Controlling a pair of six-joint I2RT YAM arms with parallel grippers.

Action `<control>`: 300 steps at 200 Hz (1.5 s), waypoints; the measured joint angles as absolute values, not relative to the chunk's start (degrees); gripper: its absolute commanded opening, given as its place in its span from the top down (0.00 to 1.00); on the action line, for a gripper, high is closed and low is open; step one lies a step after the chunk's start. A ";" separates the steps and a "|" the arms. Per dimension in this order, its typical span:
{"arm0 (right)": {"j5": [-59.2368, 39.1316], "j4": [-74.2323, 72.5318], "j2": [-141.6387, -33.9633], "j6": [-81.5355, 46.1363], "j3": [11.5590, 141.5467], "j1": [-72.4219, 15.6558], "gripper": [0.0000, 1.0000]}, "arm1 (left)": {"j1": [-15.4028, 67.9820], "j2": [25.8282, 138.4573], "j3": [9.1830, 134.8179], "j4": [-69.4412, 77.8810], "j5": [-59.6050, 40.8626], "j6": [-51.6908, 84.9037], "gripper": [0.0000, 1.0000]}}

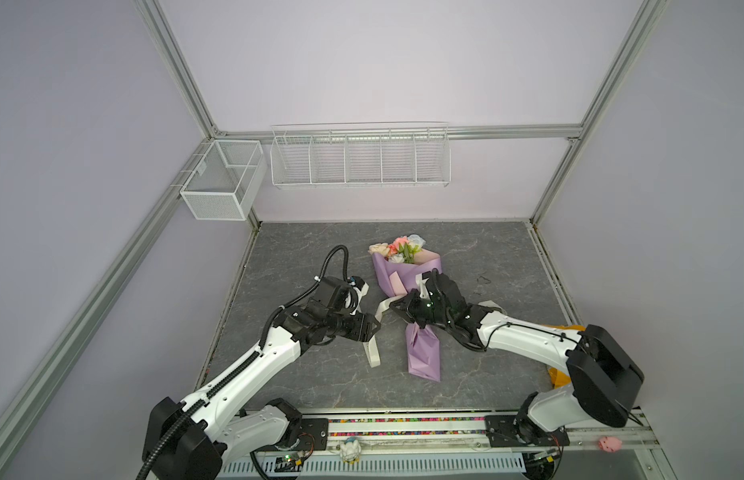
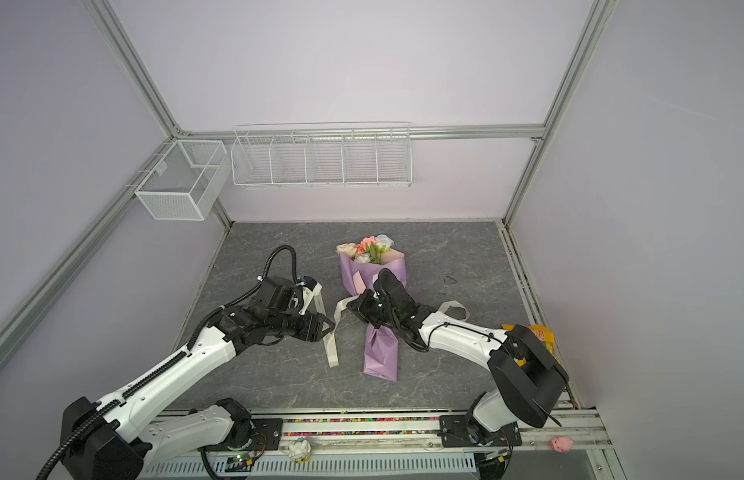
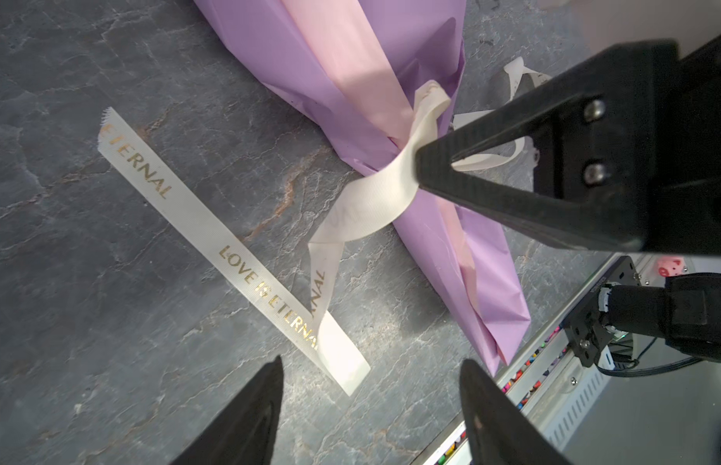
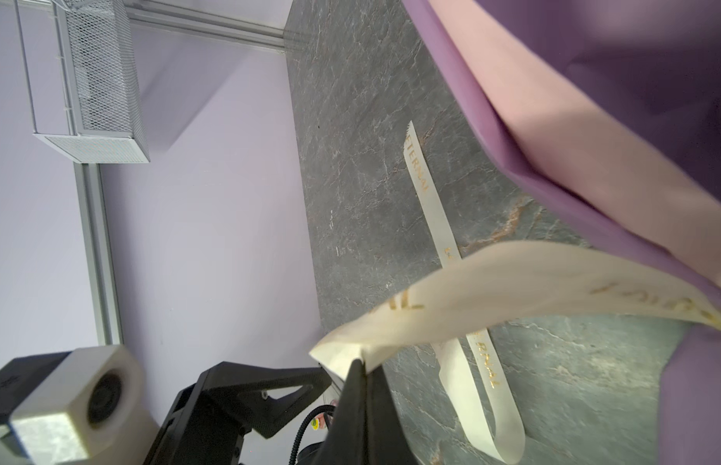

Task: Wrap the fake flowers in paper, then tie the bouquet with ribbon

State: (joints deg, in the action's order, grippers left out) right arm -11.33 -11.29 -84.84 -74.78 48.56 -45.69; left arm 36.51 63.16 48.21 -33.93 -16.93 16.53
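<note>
Mid-tie: ribbon [image 3: 375,201] wrapped round the bouquet [image 1: 403,274], apparently not yet knotted.
My right gripper [image 4: 361,362] pinches the ribbon tight; my left gripper [image 3: 371,360] gapes, empty. Next: seize the tail [image 1: 372,353] at the bouquet's seven o'clock and pull.

The left arm [image 1: 254,365] and right arm [image 1: 524,332] stretch forward and inward, forearms low, nearly meeting mid-scene. The left claw [image 1: 376,326] stands spread, holding nothing. The right claw [image 1: 393,305], wrist rolled sideways, is pinched tight on the ribbon [image 4: 512,282].
</note>
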 measured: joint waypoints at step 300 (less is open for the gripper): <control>-10.20 1.78 -78.52 -64.03 48.21 -43.33 0.94 | 33.74 88.82 58.59 -27.20 -40.71 -3.11 0.81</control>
